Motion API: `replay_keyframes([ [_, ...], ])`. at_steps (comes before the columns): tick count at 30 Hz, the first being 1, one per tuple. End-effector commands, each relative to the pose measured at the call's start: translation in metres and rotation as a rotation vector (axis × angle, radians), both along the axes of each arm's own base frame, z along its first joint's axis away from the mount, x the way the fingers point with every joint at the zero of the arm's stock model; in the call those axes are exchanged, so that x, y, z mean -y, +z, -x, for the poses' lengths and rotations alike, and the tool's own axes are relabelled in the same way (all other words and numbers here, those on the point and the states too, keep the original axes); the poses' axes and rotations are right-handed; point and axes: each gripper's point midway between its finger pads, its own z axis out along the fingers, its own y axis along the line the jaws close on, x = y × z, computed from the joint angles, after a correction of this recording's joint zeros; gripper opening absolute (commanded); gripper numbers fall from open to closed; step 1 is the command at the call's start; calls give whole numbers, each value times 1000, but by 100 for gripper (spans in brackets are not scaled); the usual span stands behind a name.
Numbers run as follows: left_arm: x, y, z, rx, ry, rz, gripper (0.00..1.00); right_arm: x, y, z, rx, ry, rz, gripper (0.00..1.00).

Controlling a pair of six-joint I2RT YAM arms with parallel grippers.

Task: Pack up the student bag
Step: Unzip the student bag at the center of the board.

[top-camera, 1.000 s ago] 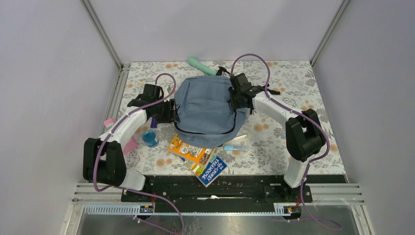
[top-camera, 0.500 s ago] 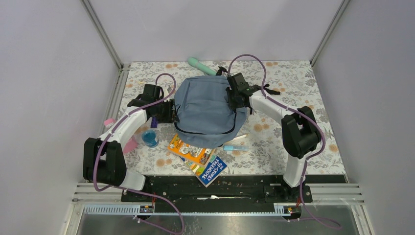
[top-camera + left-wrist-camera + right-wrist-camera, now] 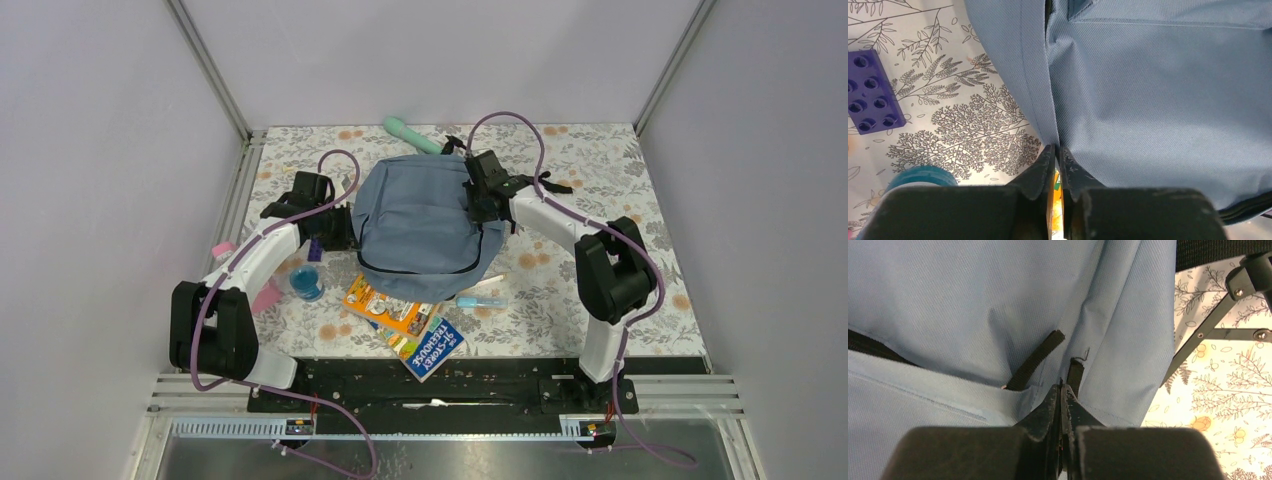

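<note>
Now: early stage, nothing visibly packed
student bag [image 3: 420, 225]: mid-table, between both arms
left gripper [image 3: 1057, 150]: pinching bag's left edge
right gripper [image 3: 1061, 388]: pressed together at bag's right side, hold unclear
To do: books [image 3: 405, 320], blue tube [image 3: 480, 300] lie loose, near side

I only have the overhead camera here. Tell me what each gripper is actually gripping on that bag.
Observer: The left wrist view shows the left gripper closed, its tips pinching a fold of the student bag at its edge.
Operator: Now the right one.
Observer: In the right wrist view the right gripper is closed on the bag's fabric, right beside a short black strap tab.
Operator: Report anything near the left gripper.
Observer: A purple studded block lies on the patterned table, apart from the bag and clear of that gripper.
</note>
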Motion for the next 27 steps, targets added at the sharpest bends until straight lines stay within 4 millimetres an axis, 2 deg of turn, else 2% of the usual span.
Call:
replay_keyframes([
  [1,3,17,-14,61,-8,14,0,-5,41,3,115,46,-55,0],
  [5,-4,21,-17,90,24,-14,0,-19,61,23,190,132,-189,0],
  [6,-6,22,-18,101,33,-21,0,-23,74,28,226,153,-234,0],
  [9,-11,26,-20,128,58,-42,0,-25,81,40,257,185,-287,0],
  [12,-12,34,-23,163,60,-45,0,-20,79,45,263,173,-288,0],
  [13,-13,38,-24,186,62,-50,13,-19,78,46,260,168,-286,0],
  [15,-14,51,-27,245,53,-60,47,-20,77,47,254,164,-297,0],
  [17,-11,67,-26,327,26,-73,71,-22,78,49,252,156,-324,0],
  [20,5,90,-19,456,-67,-114,84,-23,84,49,257,139,-350,0],
  [22,26,100,-6,533,-178,-119,87,-22,86,49,252,122,-351,0],
  [24,57,111,16,600,-332,-74,89,-22,90,48,248,107,-354,0],
  [27,95,114,54,669,-590,9,89,-22,94,48,246,94,-365,0],
])
